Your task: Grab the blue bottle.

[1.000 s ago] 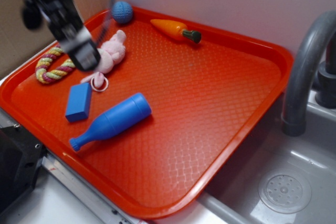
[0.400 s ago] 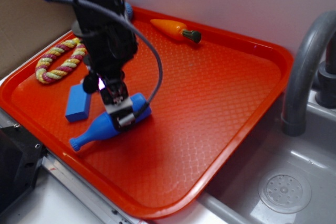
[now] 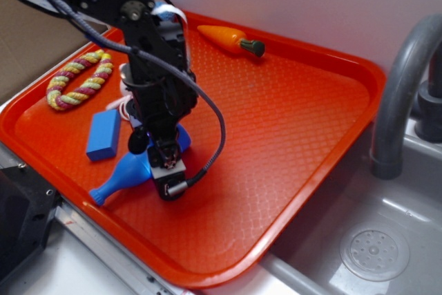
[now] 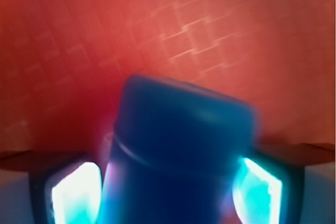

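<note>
The blue bottle lies on its side near the front left of the orange tray, its neck pointing toward the front left edge. My gripper has come down over the bottle's thick end, and the arm hides most of the body. In the wrist view the bottle fills the space between the two lit fingers, one on each side. My gripper is open, with a thin gap showing beside the right finger.
A flat blue block lies just left of the bottle. A striped rope ring is at the tray's left and a toy carrot at the back. A grey faucet and sink stand to the right.
The arm came almost straight down over the bottle so the fingers straddle it. The bottle's neck has shifted slightly toward the front.
</note>
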Controlling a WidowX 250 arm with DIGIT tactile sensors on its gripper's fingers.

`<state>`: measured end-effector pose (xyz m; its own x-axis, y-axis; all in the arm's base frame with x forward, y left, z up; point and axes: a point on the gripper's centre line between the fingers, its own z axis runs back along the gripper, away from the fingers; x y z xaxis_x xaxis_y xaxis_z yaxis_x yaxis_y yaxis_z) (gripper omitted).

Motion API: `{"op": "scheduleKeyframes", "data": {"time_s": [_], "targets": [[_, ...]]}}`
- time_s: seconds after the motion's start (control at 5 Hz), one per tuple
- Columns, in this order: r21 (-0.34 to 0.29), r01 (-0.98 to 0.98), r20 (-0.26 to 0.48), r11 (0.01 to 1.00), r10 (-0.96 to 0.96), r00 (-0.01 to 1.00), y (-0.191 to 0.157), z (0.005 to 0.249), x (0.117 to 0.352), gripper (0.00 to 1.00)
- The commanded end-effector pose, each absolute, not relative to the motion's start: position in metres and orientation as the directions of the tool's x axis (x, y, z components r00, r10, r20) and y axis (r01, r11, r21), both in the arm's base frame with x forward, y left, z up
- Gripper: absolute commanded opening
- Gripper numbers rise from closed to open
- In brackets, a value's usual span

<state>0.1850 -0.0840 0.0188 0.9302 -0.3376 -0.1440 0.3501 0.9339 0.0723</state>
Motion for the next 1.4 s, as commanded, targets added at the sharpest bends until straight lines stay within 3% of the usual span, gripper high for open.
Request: {"op": "scheduleKeyframes", "data": {"time_s": [0.0,0.2,0.6,0.8,1.0,1.2], "targets": [[0.086,0.369,-0.115,0.925,-0.359,0.926,-0.086,0.021,0.18,0.0],[0.074,0.323,-0.059,0.943,-0.319,0.946,-0.073,0.058,0.196,0.0],[0.054,0.145,0.129,0.988,-0.151,0.98,-0.053,0.16,0.243,0.0],[-0.024,0.087,0.226,0.996,-0.08,0.971,-0.048,0.211,0.254,0.0],[-0.057,0.069,0.252,0.996,-0.053,0.966,-0.051,0.237,0.259,0.0],[-0.03,0.092,0.126,0.995,-0.088,0.988,-0.051,0.219,0.268,0.0]]}}
